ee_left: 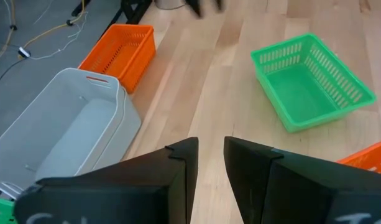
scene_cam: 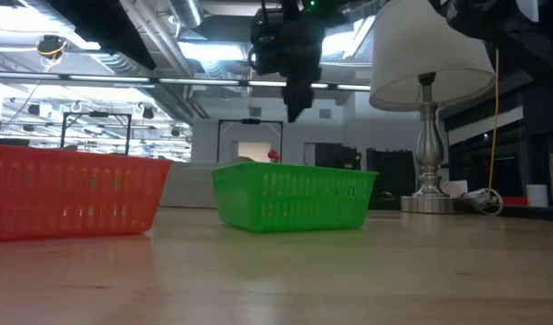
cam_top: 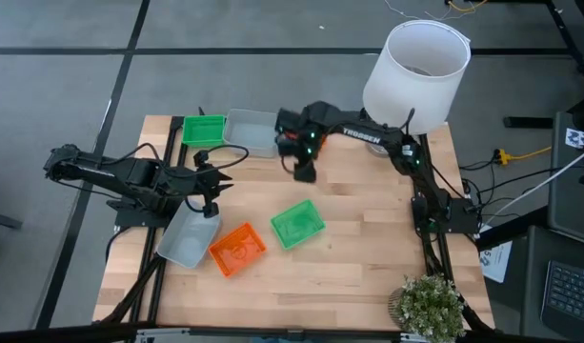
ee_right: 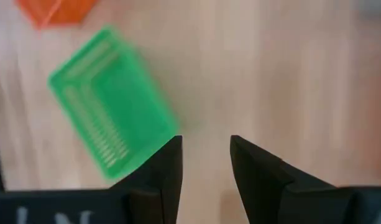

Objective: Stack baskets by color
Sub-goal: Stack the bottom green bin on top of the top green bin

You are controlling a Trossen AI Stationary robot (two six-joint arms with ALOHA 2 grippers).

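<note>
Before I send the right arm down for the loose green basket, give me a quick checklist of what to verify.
1. Right gripper fingers apart and holding nothing: ok.
2. Bright green slotted plastic basket sits alone on the wooden table, nothing inside it: ok.
3. Right gripper directly above that basket: not ok; it hangs just to one side of it.
4. Left gripper clear of the path: ok; it hovers by the near grey basket, away from the green one.
5. Orange slotted plastic basket touching the green one: cannot tell; they lie close.
6. Second green basket at the far edge free to stack onto: ok.
</note>
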